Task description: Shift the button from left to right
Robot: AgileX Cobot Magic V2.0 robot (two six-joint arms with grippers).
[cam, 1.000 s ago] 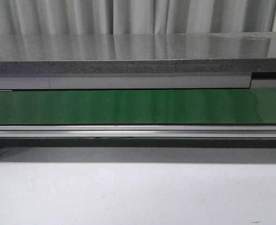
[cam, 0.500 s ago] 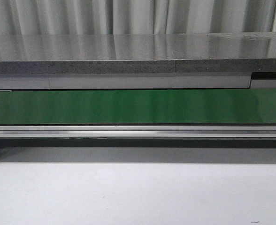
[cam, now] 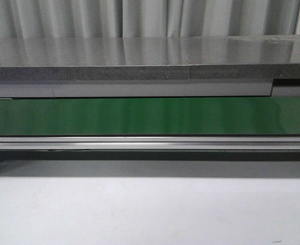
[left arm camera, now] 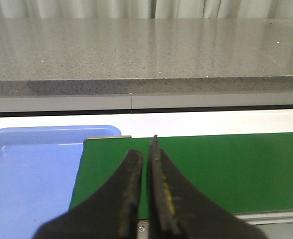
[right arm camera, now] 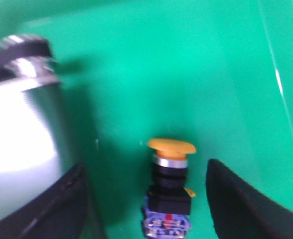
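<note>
Hovering over the near end of the belt [left arm camera: 211, 169], just beside a blue tray [left arm camera: 32, 174], the left gripper [left arm camera: 146, 149] has its jaws nearly together and holds nothing. The right gripper [right arm camera: 146, 194], jaws wide, straddles the button [right arm camera: 169, 191], which rests on a green surface [right arm camera: 186, 74], untouched by either finger. Judged from here, closing squarely on the black body below the cap suits best; a metal cylinder [right arm camera: 22, 124] crowds one side, the other lies open.

Front view: no visible change vs 1.0 s and 0.5 s ago; green belt [cam: 150, 116] looks identical, no arm entered.
</note>
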